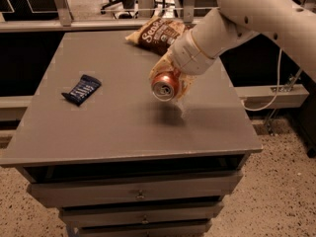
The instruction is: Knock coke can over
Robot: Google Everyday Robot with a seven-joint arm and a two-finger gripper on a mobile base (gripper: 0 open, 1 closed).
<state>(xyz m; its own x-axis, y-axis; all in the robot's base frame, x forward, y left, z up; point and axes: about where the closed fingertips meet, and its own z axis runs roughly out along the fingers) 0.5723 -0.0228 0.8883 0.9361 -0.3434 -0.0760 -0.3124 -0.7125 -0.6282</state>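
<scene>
Just right of frame centre, my gripper (173, 81) pinches the small red aluminium coke can (163, 88), tipped sideways above the grey table (113, 127), presumably to lay it down toppled.

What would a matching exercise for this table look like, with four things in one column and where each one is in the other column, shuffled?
Things
1. coke can
2. snack wrapper
3. chip bag
4. gripper

Places or states
A. lying flat on the left part of the table
B. at the table's far edge
C. held tilted just above the table, silver top toward the camera
D. closed around the can, over the middle-right of the table

Pairs: 1-C, 2-A, 3-B, 4-D
</scene>
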